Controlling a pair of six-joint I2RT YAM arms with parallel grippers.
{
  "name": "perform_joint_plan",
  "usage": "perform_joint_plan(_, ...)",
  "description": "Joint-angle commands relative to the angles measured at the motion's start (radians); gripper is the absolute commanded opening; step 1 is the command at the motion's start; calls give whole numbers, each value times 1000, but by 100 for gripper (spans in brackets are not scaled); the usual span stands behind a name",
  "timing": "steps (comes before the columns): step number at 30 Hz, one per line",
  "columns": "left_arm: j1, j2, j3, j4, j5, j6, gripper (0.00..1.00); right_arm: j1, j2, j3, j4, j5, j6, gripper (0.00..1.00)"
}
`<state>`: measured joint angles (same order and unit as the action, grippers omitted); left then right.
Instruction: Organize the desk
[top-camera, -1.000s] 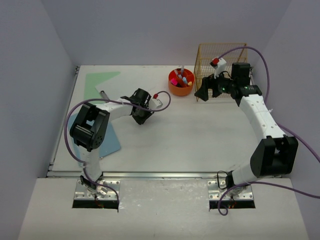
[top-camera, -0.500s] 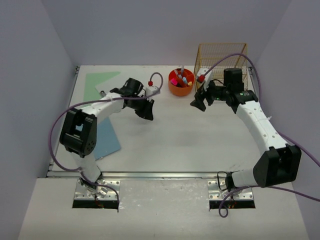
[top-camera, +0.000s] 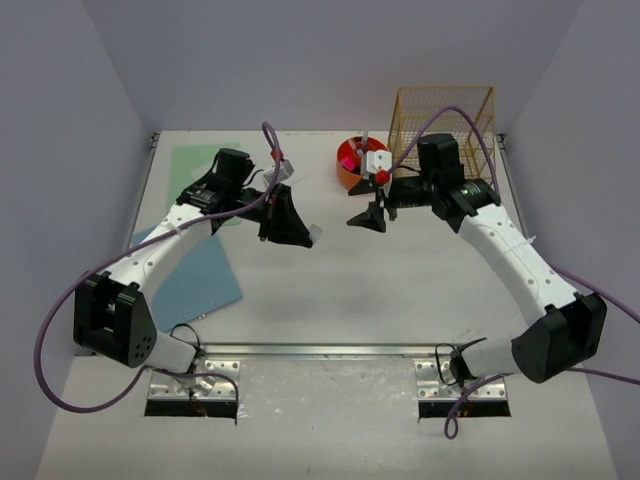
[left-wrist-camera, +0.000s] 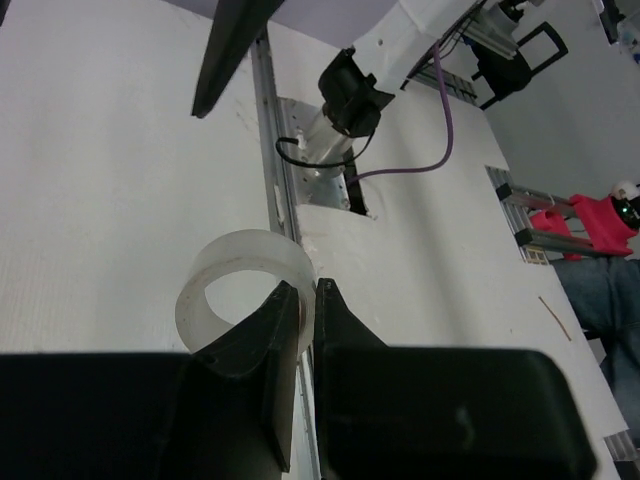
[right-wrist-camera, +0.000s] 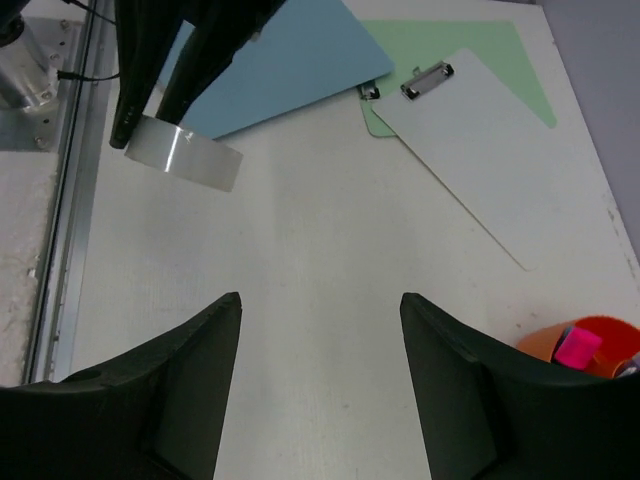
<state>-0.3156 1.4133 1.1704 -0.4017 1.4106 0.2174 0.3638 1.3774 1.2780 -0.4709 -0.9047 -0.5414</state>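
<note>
Pinching the thin wall of a translucent ring (left-wrist-camera: 240, 255), the left end effector (left-wrist-camera: 308, 288) has its two dark fingers pressed together on the ring's rim, one inside the loop and one outside. It carries the ring over the middle of the tabletop (top-camera: 400, 290), clear of the surface. The right end effector (right-wrist-camera: 320, 300) faces it from the right, its fingers standing well apart with nothing between them, only bare white surface below. The tabletop itself lies flat in front of both arm bases, with a metal rail (top-camera: 320, 350) along its near edge and pale lavender panels (top-camera: 300, 60) closing it in on three sides. On its left half, a blue folder (right-wrist-camera: 285, 65) lies nearest the rail. Beyond it are a green sheet (right-wrist-camera: 490, 55) and a white clipboard (right-wrist-camera: 480, 160), whose clip end touches the folder's corner. At the back, near the middle, an orange bowl (top-camera: 350, 176) holds pink markers (top-camera: 347, 162), partly hidden behind the right wrist. Just beside the bowl, in the back corner, stands a gold wire rack (top-camera: 445, 115).
</note>
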Motion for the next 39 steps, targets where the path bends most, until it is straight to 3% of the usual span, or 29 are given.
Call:
perform_joint_plan(1, -10, 1, -9, -232, 299, 270, 0, 104, -72, -13, -28, -45, -299, 64)
perform_joint_plan(8, -82, -31, -23, -253, 284, 303, 0, 240, -139, -94, -109, 19, -594, 57)
perform_joint_plan(25, -150, -53, -40, -287, 194, 347, 0, 400, -112, -106, -241, 112, -821, 48)
perform_joint_plan(30, -157, -47, -27, -341, 165, 414, 0, 418, -96, -92, -281, 115, -838, 34)
perform_joint_plan(32, -161, -42, -20, -384, 145, 470, 0, 420, -94, -89, -287, 115, -839, 19)
perform_joint_plan(34, -163, -39, -11, -417, 117, 513, 5, 423, -95, -92, -281, 112, -833, 5)
perform_joint_plan(35, -164, -34, -4, -463, 105, 549, 14, 423, -97, -94, -267, 112, -823, 1)
perform_joint_plan(38, -164, -16, 19, -553, 73, 655, 55, 425, -98, -93, -264, 114, -813, 0)
perform_joint_plan(39, -163, -11, 31, -580, 59, 675, 75, 425, -98, -92, -270, 117, -814, 0)
